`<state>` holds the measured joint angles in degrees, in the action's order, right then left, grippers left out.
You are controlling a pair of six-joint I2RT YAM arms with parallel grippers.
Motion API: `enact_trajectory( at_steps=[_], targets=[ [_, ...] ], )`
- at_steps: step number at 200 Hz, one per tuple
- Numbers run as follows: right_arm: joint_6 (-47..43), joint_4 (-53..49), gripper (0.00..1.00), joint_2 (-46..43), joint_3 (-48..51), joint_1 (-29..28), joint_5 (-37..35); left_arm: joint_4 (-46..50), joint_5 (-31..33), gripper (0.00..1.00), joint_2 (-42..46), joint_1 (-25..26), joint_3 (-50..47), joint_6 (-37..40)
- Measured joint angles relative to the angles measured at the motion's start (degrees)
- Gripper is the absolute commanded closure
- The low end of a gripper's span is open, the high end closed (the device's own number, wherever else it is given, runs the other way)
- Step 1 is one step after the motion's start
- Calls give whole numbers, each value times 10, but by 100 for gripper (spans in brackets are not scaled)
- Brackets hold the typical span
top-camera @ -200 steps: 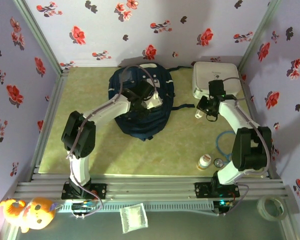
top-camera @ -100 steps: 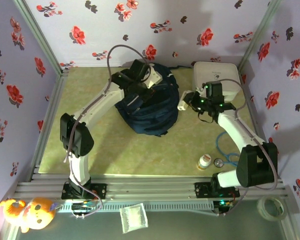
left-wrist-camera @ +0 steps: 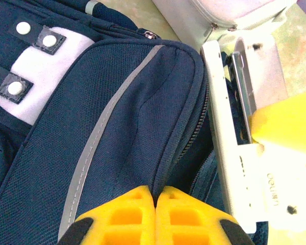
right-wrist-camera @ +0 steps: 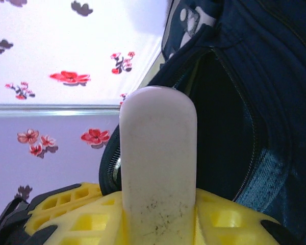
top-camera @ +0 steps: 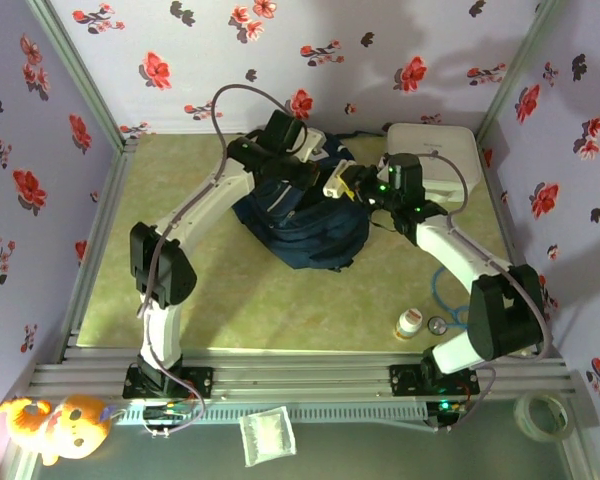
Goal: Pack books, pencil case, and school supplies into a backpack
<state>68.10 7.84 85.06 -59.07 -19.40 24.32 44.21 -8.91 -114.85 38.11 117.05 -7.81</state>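
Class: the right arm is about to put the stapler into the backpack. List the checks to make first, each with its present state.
1. Grip: right end effector clamps the stapler: ok.
2. Hold: left end effector shut on backpack fabric: ok.
3. Mouth: the opening gapes: ok.
4. Aim: stapler tip inside the opening: not ok, it sits beside the rim.
5. Room inside: cannot tell, interior dark.

Just ahead of the right tool (right-wrist-camera: 158, 209), a dark gap in the backpack (right-wrist-camera: 280, 71) is bounded by zip edges. The stapler clamped in that tool is set before it. Little room is left beside the left tool (left-wrist-camera: 155, 201), pinched on the flap.
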Motion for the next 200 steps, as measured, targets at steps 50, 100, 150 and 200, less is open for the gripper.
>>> enact_trajectory(
  at_steps=[50, 100, 150, 200],
  targets=[
    [34, -3, 50, 53, -47, -20, -8, -12, 3, 100, -16, -4, 26, -50],
    [45, 27, 54, 84, -59, -19, 18, -18, 0, 100, -16, -13, 32, -78],
    [-7, 2, 47, 35, -30, 7, 11, -21, -17, 100, -16, -16, 32, -84],
    [-122, -138, 40, -73, 12, 9, -73, -74, -52, 35, -7, -18, -21, -93]
  ],
)
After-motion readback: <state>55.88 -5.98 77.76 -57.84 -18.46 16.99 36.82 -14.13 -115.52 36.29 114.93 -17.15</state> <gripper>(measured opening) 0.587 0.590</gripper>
